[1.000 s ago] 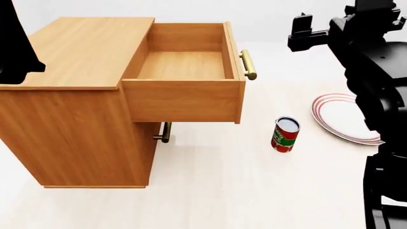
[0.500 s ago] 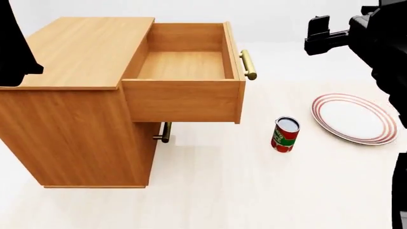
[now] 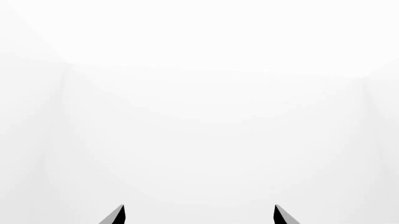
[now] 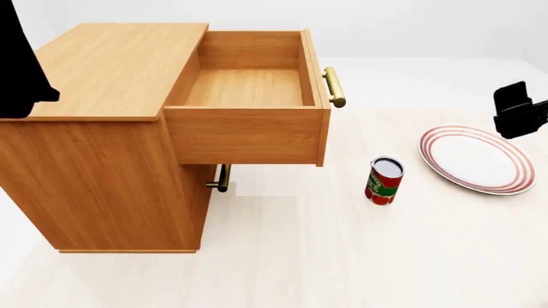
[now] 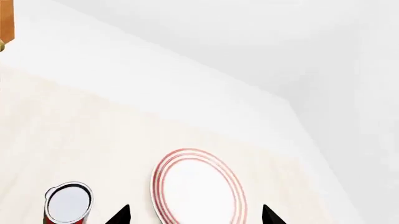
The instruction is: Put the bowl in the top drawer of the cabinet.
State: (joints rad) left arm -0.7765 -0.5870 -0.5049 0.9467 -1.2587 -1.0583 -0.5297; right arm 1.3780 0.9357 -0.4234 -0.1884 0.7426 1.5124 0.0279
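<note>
The bowl is out of view in every frame. The cabinet (image 4: pixel 102 128) stands at the left, and its top drawer (image 4: pixel 248 86) is pulled out, showing a bare wooden bottom. The brass handle (image 4: pixel 334 86) faces right. My right gripper (image 5: pixel 194 217) is open with nothing between its tips, hanging over the plate; in the head view only a black end (image 4: pixel 518 115) shows at the right edge. My left gripper (image 3: pixel 199 217) is open and faces only white wall. Part of the left arm (image 4: pixel 19 64) rises dark beside the cabinet top.
A flat red-rimmed white plate (image 4: pixel 475 159) (image 5: pixel 198 191) lies on the pale floor at the right. A red and green can (image 4: pixel 384 181) (image 5: pixel 68 203) stands upright between plate and cabinet. The lower drawer's brass handle (image 4: pixel 222 178) shows under the open drawer.
The right arm has swung away to the right and downward, leaving the upper right of the head view; only its black end remains at the edge. Cabinet, can and plate have not moved.
</note>
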